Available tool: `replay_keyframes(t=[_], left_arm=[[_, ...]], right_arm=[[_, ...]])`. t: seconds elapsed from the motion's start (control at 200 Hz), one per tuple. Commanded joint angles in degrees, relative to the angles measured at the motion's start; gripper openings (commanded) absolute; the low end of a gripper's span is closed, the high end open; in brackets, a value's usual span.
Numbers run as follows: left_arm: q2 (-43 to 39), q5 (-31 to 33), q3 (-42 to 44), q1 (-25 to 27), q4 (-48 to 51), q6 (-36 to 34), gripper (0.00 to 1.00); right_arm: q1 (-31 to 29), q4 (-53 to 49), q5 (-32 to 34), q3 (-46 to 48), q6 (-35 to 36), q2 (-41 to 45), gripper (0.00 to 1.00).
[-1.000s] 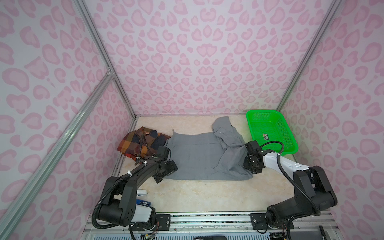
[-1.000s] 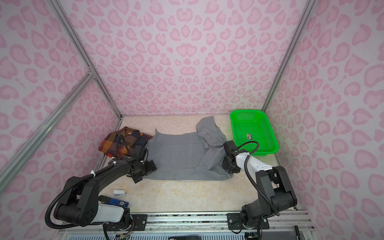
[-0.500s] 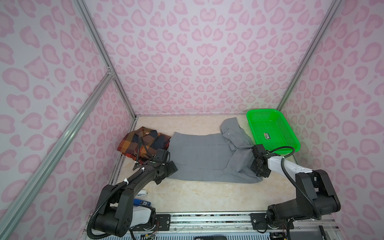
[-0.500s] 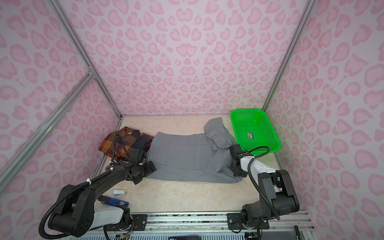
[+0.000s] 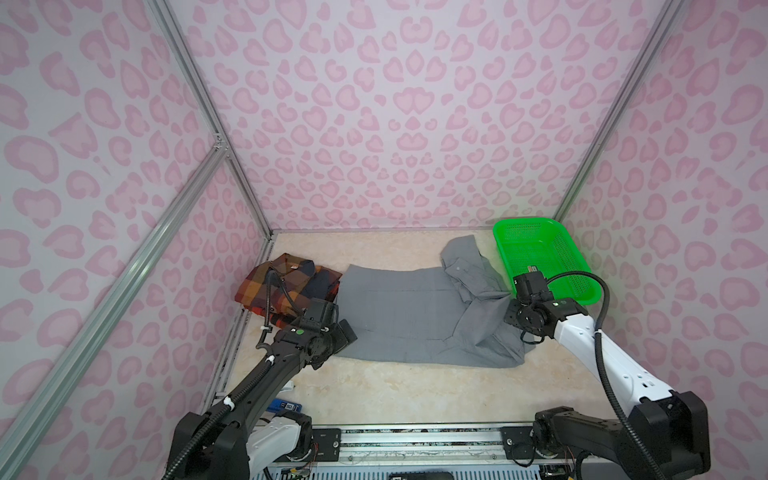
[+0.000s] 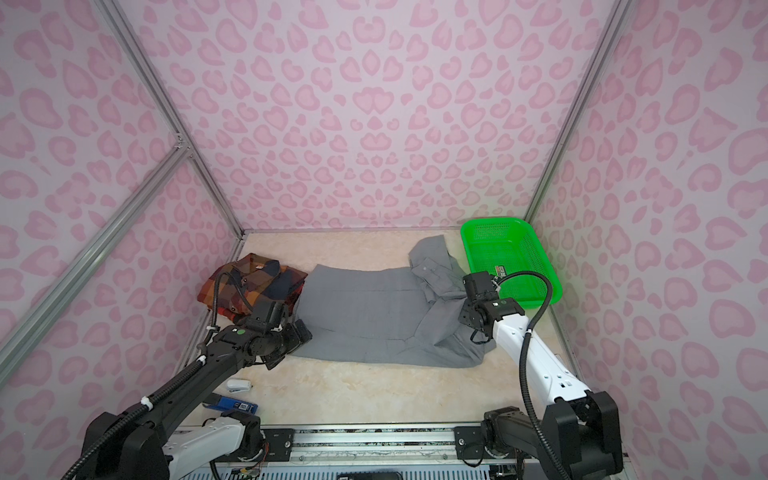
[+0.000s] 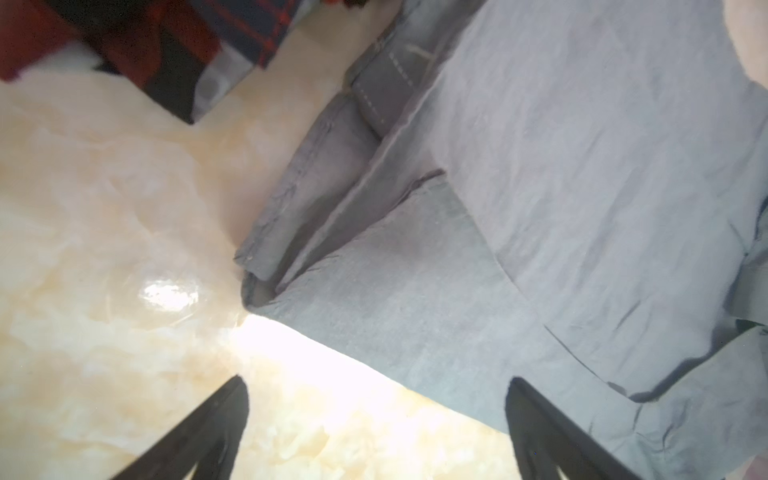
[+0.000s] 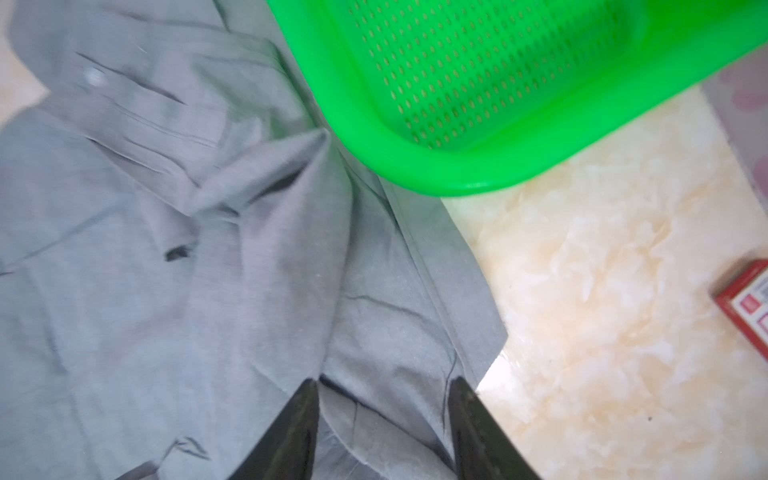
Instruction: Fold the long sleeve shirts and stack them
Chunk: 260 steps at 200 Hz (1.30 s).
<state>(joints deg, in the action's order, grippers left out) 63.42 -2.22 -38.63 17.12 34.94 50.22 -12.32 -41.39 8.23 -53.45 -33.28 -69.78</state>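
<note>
No readable text, red box (image 8: 744, 303) label blurred, green basket (image 6: 540, 259) sticker too small.

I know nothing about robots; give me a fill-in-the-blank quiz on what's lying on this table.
The spread-out shirt is plain ____.
The mesh basket is bright ____.
The plaid shirt lies ____ of the spread-out shirt in both top views.
The left gripper holds nothing; its jaws stand ____.
Missing words: gray, green, left, open.
</note>
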Motion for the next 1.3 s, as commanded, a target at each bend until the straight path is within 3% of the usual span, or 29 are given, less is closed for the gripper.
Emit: replay_keyframes(t=[0.0, 0.255, 0.515, 0.73, 0.965, 1.04, 1.13, 1.22, 1.295], left_arm=[[0.4, 3.8, -3.3, 0.1, 3.4, -3.5, 0.98], [3.3, 8.7, -8.4, 0.1, 5.1, -8.7, 0.98], [3.8, 10.0, -9.1, 0.1, 5.4, -10.2, 0.98], [4.8, 10.3, -9.4, 0.1, 5.5, -10.6, 0.98], [6.7, 10.6, -10.3, 0.1, 5.8, -11.0, 0.98], [7.1, 10.6, -10.5, 0.2, 5.6, -11.0, 0.98], [7.6, 10.4, -10.6, 0.1, 5.5, -11.0, 0.98], [7.9, 10.1, -10.5, 0.1, 5.4, -10.9, 0.98], [8.2, 9.8, -10.8, 0.1, 5.2, -11.0, 0.98]], right_arm=[[-2.2, -1.4, -3.3, -5.7, 6.8, -3.0, 0.54], [-11.0, -4.1, 1.5, -26.8, 14.2, -25.6, 0.55], [-11.1, -8.1, 2.6, -48.3, 15.8, -48.5, 0.53], [-11.0, -10.3, 3.7, -59.6, 18.4, -60.6, 0.49], [-10.3, -10.7, 2.9, -64.2, 18.6, -68.0, 0.42], [-10.2, -11.1, 3.4, -65.5, 18.5, -69.1, 0.33], [-9.9, -12.7, 4.9, -68.3, 18.3, -70.3, 0.13], [-9.8, -13.0, 5.4, -69.1, 17.6, -69.6, 0.0], [-9.8, -12.7, 5.5, -69.4, 17.1, -68.2, 0.0]])
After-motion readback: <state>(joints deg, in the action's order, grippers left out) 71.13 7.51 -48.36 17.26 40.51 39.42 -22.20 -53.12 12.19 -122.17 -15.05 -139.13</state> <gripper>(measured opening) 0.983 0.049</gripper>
